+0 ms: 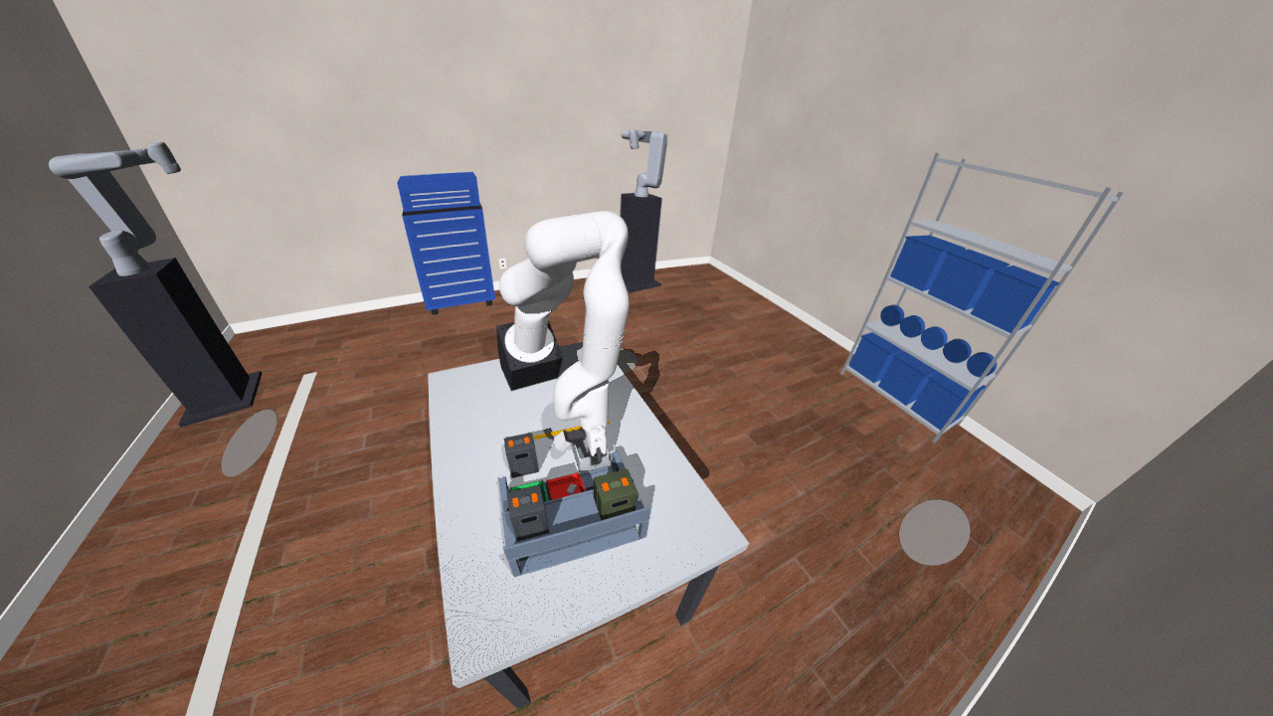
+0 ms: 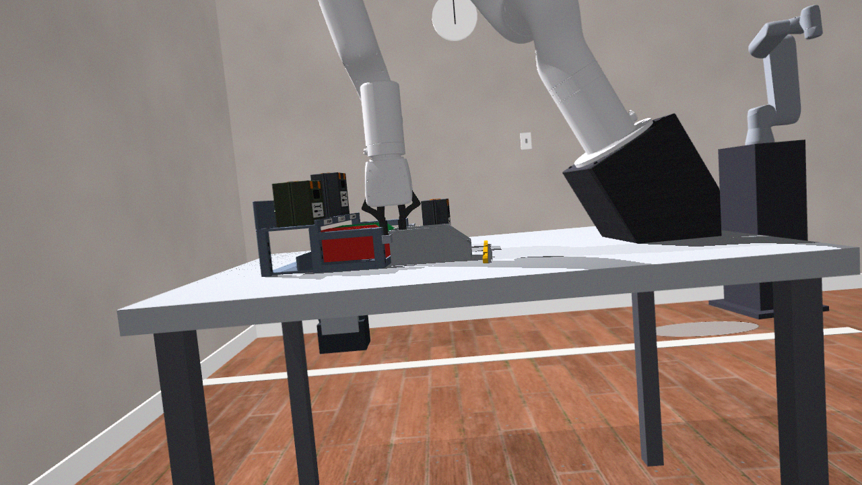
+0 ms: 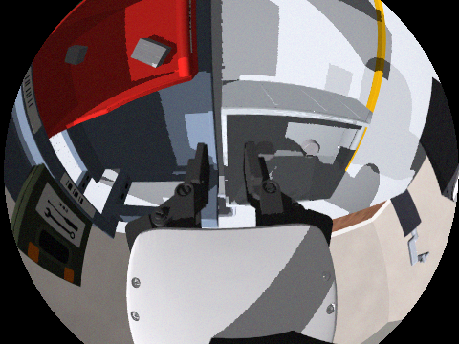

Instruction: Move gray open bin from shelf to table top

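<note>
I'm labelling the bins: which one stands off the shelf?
The gray bin, on the table top in front of the shelf; the red bin sits on it.

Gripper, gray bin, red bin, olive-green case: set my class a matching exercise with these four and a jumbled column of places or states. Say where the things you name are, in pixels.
1. Gripper [image 1: 598, 455] [image 2: 392, 228] [image 3: 226, 155]
2. Gray bin [image 1: 583, 458] [image 2: 427, 244] [image 3: 296, 97]
3. Red bin [image 1: 556, 486] [image 2: 348, 248] [image 3: 105, 29]
4. Olive-green case [image 1: 616, 495] [image 2: 291, 203] [image 3: 33, 229]

A. Holds gray blocks [image 3: 150, 53]
B. Up on the shelf's [image 1: 569, 538] [image 2: 264, 253] top
C. Fingers apart
D. Has a sloping end, nearest the yellow strip [image 2: 485, 251] [image 3: 382, 38]

Pairs: 1-C, 2-D, 3-A, 4-B
</note>
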`<act>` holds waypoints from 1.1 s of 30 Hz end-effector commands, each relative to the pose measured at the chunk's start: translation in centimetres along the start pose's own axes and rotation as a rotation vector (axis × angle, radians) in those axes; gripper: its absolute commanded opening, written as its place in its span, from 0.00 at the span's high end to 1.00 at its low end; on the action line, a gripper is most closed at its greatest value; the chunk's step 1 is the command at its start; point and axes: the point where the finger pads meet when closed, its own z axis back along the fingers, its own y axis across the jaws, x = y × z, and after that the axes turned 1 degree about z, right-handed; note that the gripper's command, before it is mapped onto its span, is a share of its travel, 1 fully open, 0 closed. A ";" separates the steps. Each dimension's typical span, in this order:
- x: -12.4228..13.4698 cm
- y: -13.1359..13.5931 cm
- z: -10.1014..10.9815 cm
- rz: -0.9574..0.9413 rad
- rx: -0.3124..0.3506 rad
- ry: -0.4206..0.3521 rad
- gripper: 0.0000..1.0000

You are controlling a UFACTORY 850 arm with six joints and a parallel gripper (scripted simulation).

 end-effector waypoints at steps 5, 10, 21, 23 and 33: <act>0.0 -0.1 0.0 0.000 -0.001 0.000 0.67; 0.0 -0.1 0.0 0.000 -0.001 0.000 0.67; 0.0 -0.1 0.0 0.000 -0.001 0.000 0.67; 0.0 -0.1 0.0 0.000 -0.001 0.000 0.67; 0.0 0.0 5.5 0.000 -0.001 0.000 0.67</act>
